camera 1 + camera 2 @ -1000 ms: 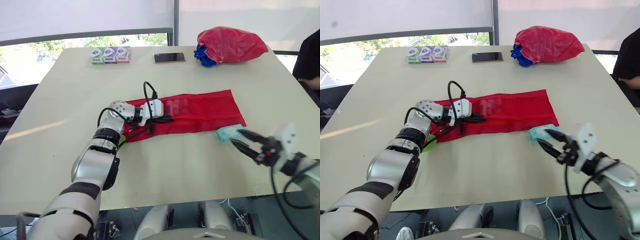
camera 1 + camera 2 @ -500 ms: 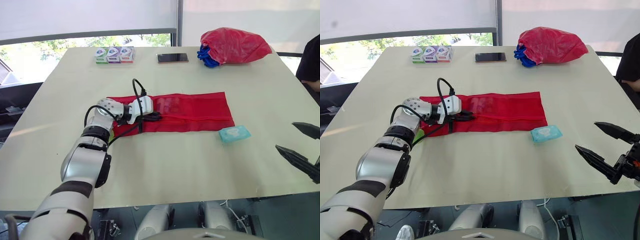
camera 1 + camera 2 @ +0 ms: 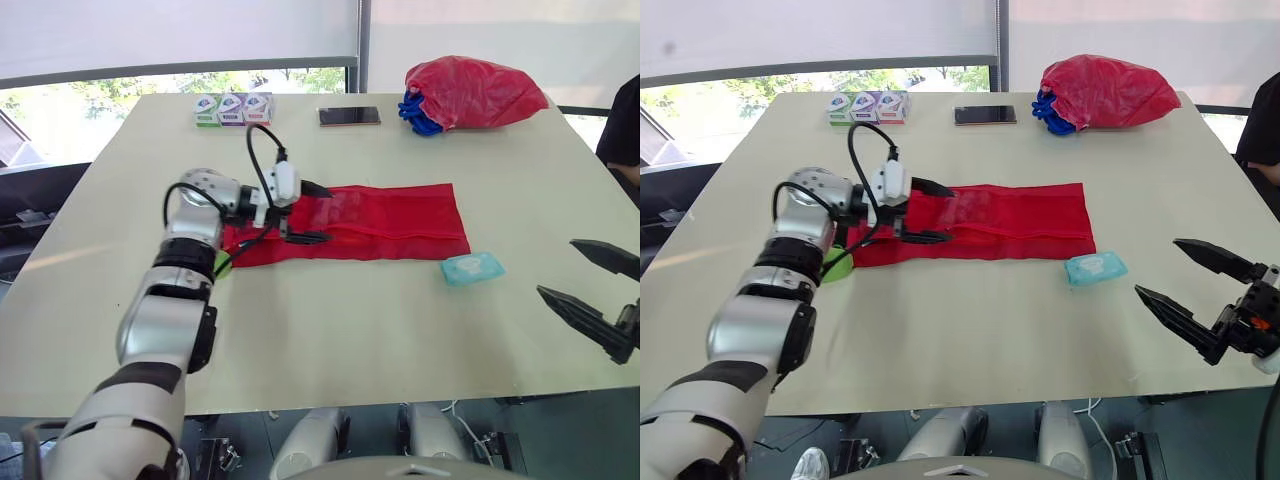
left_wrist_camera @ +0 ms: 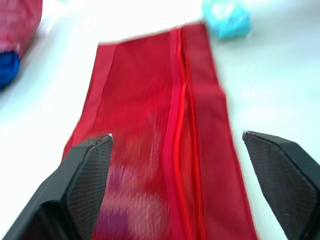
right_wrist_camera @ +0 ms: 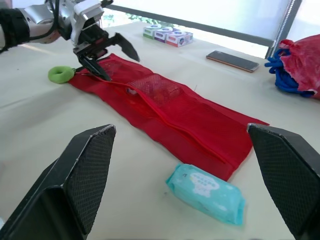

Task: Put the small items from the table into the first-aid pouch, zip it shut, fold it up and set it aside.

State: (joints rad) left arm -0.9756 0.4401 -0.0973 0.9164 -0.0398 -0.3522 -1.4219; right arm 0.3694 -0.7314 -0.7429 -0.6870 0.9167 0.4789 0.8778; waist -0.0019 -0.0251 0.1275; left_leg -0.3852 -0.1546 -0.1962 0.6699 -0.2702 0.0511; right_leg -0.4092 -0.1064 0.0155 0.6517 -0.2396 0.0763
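Left jaws lifted, seemingly off pouch.

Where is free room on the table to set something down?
Free: the near strip of table before the red pouch and wipes pack; also between pouch and phone. Crowded: far edge, with boxes, phone, red bag.

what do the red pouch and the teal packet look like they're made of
Red pouch: looks like thin matte mesh fabric; a fine see-through weave shows, with a zip line. Teal packet: probably soft plastic film, slightly glossy and pillowy.
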